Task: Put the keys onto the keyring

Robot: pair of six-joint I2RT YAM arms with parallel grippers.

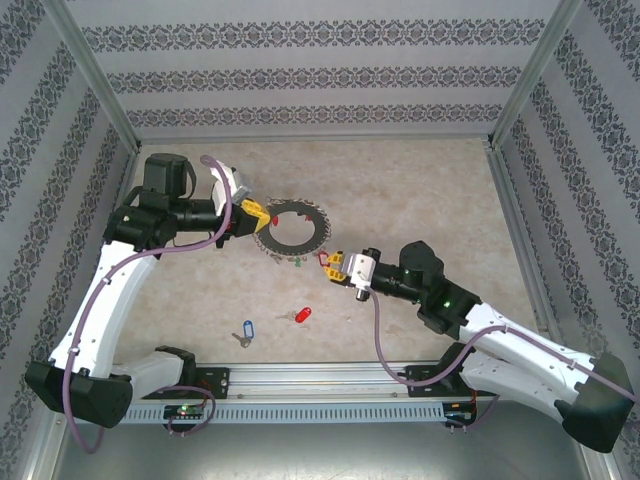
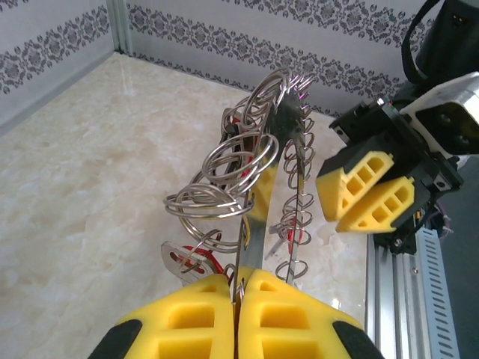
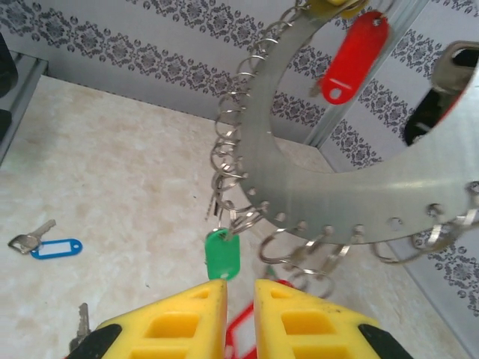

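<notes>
Seemingly early: the left tool is clamped shut on the keyring at its 10 o'clock edge, the right tool at 4 o'clock is nearly closed about a red tag, grip unclear, and the red-tagged key and blue-tagged key lie loose on the surface at 6 and 7 o'clock.

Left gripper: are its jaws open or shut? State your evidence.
Shut. The left gripper clamps the keyring by its rim, jaws pressed together with only thin metal between.
</notes>
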